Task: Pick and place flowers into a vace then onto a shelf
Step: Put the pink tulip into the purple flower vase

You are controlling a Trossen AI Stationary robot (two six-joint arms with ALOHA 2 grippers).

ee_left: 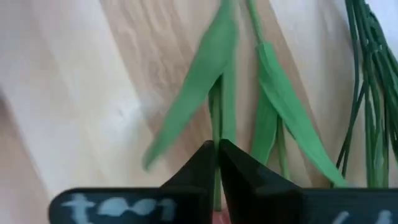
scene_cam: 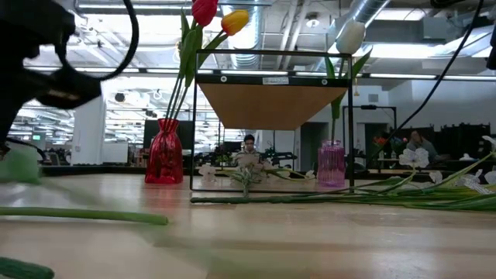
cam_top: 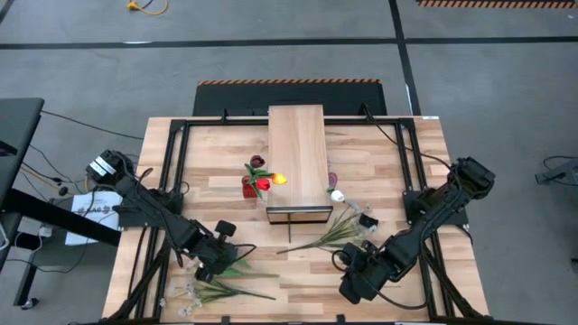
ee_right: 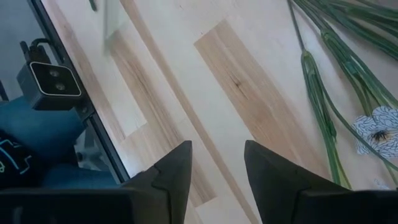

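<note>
My left gripper [ee_left: 217, 163] is pinched shut on a green flower stem [ee_left: 216, 118] lying on the table [cam_top: 298, 271], its leaves fanning out just ahead of my fingertips. My right gripper [ee_right: 217, 165] hangs open over bare wood, more flowers [ee_right: 336, 93] lying off to one side. The shelf [cam_top: 297, 161] stands well beyond both.

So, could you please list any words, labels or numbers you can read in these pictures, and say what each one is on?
None can be read for certain.
White label on the shelf front rail: print too small to read.
Paper sheet beside the table's left edge: dark print, too small to read.
White marks on the left claw body: blurred, unreadable.
Teal marking on a dark object beyond the table edge, right wrist view: partial, unreadable.
</note>
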